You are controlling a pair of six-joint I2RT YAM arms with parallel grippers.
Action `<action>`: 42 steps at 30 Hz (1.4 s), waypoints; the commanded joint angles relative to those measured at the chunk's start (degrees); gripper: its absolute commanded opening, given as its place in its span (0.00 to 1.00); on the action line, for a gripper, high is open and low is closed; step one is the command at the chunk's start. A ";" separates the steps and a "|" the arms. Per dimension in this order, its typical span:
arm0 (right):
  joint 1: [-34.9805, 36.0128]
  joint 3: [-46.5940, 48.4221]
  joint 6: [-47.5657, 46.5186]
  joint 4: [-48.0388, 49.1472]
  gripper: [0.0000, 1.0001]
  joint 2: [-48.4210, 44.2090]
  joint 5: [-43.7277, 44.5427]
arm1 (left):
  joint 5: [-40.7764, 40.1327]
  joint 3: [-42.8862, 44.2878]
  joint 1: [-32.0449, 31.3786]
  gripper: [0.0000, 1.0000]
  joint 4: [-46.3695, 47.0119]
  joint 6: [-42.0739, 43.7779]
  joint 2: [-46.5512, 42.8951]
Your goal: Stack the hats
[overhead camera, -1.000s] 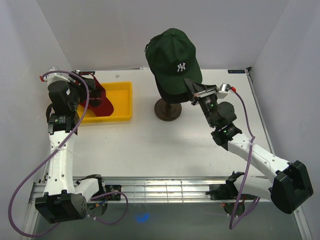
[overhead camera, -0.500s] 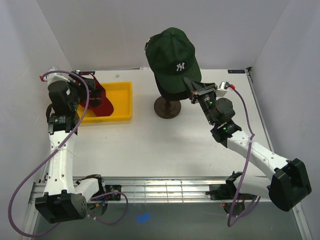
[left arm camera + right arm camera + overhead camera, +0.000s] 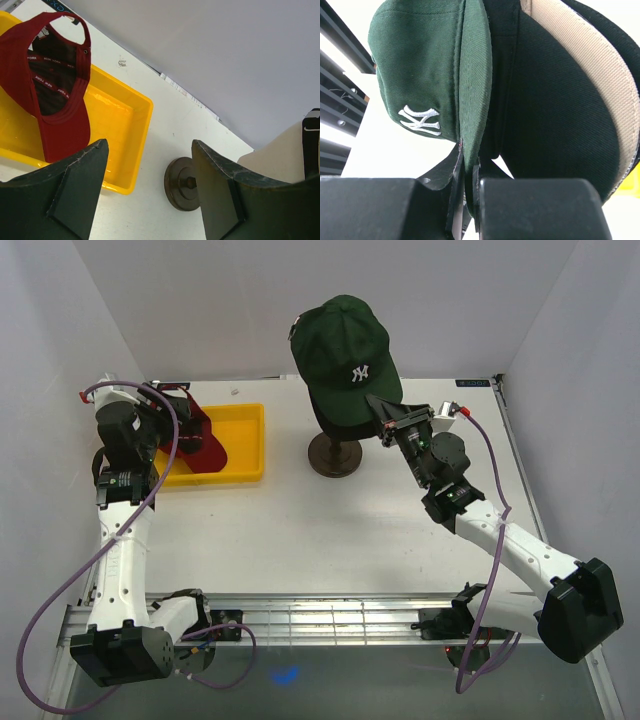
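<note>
Right pincer (image 3: 383, 412) clamped on green cap (image 3: 345, 345) brim, brim pointing near-right

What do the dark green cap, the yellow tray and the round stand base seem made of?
Dark green baseball cap: woven cloth, matte; fine weave and an embroidered white logo show. Yellow rectangular tray: likely moulded plastic, glossy; its floor reflects light. Dark round stand base: perhaps metal, dull brown; the look leaves it open.

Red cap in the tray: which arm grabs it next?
Left, likely: left gripper open by the red cap in the yellow tray; right gripper shut on the green cap's brim.
</note>
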 commanded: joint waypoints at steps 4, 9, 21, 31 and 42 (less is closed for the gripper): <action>-1.41 -6.78 -7.67 -42.81 0.08 8.89 3.08 | -0.75 1.26 0.09 0.78 -1.00 0.45 -0.97; -1.33 -8.62 -7.76 -43.34 0.08 9.16 3.43 | -0.75 1.44 0.09 0.77 -1.35 0.27 -1.23; -1.41 -10.73 -7.85 -43.34 0.08 9.60 3.34 | -0.75 1.18 0.01 0.77 -1.53 0.19 -1.67; -1.41 -10.73 -9.52 -43.95 0.08 9.51 3.25 | -0.75 0.82 0.09 0.77 -1.70 0.27 -1.76; -1.41 -7.48 -13.74 -45.36 0.36 3.63 3.34 | -0.14 0.74 0.09 0.77 -1.79 -0.08 -1.76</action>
